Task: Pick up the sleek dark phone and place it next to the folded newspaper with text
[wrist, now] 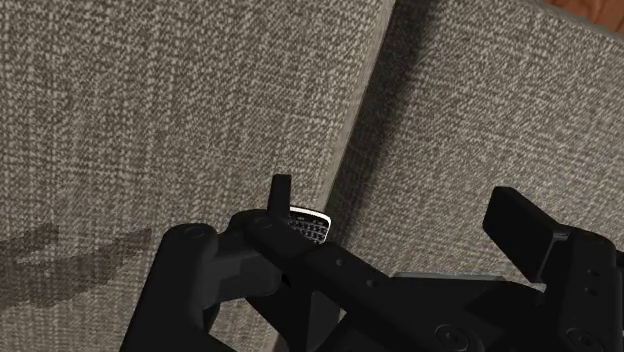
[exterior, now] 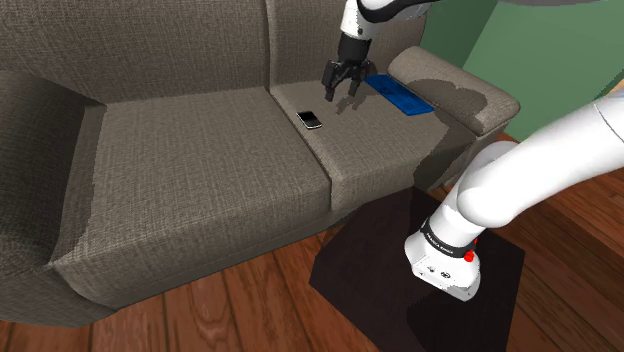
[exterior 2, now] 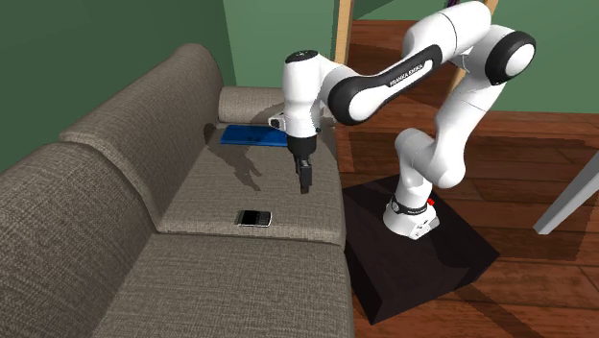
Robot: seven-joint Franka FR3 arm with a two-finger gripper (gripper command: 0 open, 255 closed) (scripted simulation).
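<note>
A small dark phone (exterior: 308, 119) with a pale rim lies flat on the right-hand seat cushion of the grey couch (exterior: 190, 160), close to the seam between the two cushions. It also lies on that cushion in the second exterior view as the phone (exterior 2: 253, 218). My gripper (exterior: 340, 97) hangs open above the same cushion, between the phone and a flat blue folded paper (exterior: 398, 94) that rests by the armrest. In the wrist view the phone (wrist: 312, 226) peeks out just past one finger (wrist: 282, 190), partly hidden by the hand. Nothing is between the fingers.
The couch armrest (exterior: 455, 88) rises just beyond the blue paper (exterior 2: 251, 135). The backrest (exterior 2: 144, 115) runs behind the cushions. My dark stand (exterior 2: 422, 259) sits on the wooden floor against the couch front. A green wall is behind.
</note>
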